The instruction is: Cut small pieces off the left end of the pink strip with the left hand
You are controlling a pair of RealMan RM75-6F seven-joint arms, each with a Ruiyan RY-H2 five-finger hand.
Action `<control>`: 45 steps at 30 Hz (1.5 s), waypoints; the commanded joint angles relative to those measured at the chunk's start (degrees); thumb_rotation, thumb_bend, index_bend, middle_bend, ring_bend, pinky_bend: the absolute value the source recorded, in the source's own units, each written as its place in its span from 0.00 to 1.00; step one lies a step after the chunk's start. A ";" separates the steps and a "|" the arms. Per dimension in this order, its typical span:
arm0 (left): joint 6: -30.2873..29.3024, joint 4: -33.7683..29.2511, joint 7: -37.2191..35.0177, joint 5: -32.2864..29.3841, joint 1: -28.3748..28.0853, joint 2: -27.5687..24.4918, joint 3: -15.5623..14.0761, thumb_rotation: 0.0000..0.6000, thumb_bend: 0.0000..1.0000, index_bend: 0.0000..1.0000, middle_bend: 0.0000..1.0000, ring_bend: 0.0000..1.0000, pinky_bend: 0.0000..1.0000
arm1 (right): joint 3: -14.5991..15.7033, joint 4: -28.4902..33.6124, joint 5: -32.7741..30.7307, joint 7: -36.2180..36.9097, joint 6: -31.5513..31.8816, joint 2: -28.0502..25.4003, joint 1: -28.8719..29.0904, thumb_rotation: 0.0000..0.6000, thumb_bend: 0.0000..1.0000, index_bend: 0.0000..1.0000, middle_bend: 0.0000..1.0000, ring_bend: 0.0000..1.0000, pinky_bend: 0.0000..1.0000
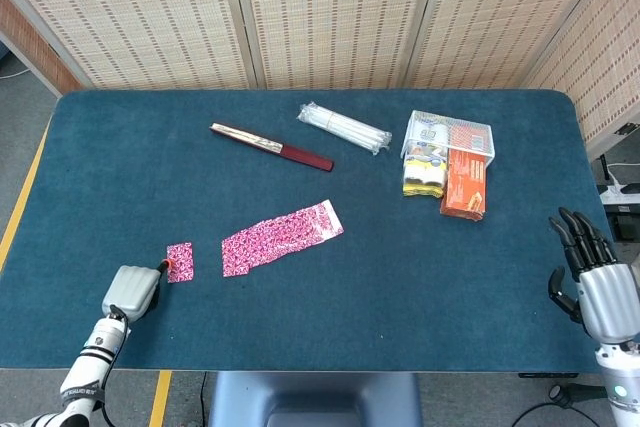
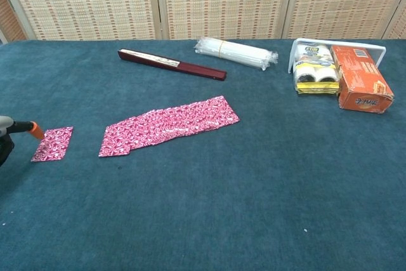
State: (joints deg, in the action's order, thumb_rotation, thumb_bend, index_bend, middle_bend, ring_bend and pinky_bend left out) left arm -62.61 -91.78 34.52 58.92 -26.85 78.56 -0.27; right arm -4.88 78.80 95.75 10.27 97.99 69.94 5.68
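The pink patterned strip (image 1: 282, 237) (image 2: 169, 125) lies flat near the middle of the blue table. A small square piece (image 1: 180, 261) (image 2: 52, 143) lies apart from it, to the left of its left end. My left hand's orange fingertip (image 1: 168, 264) (image 2: 35, 129) touches the left edge of that piece. In the chest view only the tip and a sliver of the hand show at the left border. My right hand (image 1: 592, 282) hovers at the table's right front edge with its fingers apart, holding nothing.
A dark red flat stick (image 1: 271, 147) and a plastic-wrapped bundle of white tubes (image 1: 344, 128) lie at the back. A white basket (image 1: 447, 127) with packets and an orange box (image 1: 464, 183) stand at the back right.
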 commanded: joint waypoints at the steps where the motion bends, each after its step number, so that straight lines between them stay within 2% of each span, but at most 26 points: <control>1: -1.67 -0.30 -0.62 2.00 -0.05 0.63 1.01 1.00 0.83 0.16 0.72 0.79 0.69 | -0.08 0.02 -0.13 -0.12 -0.09 0.03 0.05 1.00 0.77 0.00 0.00 0.00 0.17; 5: -0.95 0.18 -1.54 5.16 -1.45 2.04 1.52 1.00 0.83 0.07 0.72 0.79 0.69 | -0.02 0.01 -0.05 -0.07 -0.08 -0.01 0.05 1.00 0.77 0.00 0.00 0.00 0.17; 9: 3.12 0.07 -3.53 6.71 -3.91 3.33 2.04 1.00 0.83 0.06 0.72 0.79 0.69 | -0.19 -0.03 -0.13 0.35 0.28 -0.11 -0.04 1.00 0.77 0.00 0.00 0.00 0.17; 12: 6.42 0.93 -4.04 6.72 -5.69 4.45 2.04 1.00 0.83 0.07 0.72 0.79 0.70 | -0.34 -0.03 -0.29 0.62 0.41 -0.18 -0.07 1.00 0.77 0.00 0.00 0.00 0.17; 18: 10.13 1.90 -3.30 4.86 -7.58 5.83 1.45 1.00 0.83 0.17 0.72 0.79 0.70 | -0.32 0.00 -0.21 1.12 0.55 -0.45 -0.11 1.00 0.77 0.00 0.00 0.00 0.17; 23: 10.80 2.19 -2.79 3.70 -8.17 6.22 1.11 1.00 0.83 0.20 0.72 0.79 0.70 | -0.36 0.01 -0.29 1.15 0.46 -0.44 -0.07 1.00 0.77 0.00 0.00 0.00 0.17; 45: 8.90 4.28 0.47 -1.75 -9.65 6.63 1.43 1.00 0.83 0.20 0.72 0.79 0.70 | -0.02 0.14 -0.17 0.61 -0.24 -0.47 0.10 1.00 0.77 0.00 0.00 0.00 0.17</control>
State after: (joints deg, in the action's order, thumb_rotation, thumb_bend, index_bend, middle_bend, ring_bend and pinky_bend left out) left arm -53.65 -87.72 34.84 57.42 -36.42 85.15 1.15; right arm -4.90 78.94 95.58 10.87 97.75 69.47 5.78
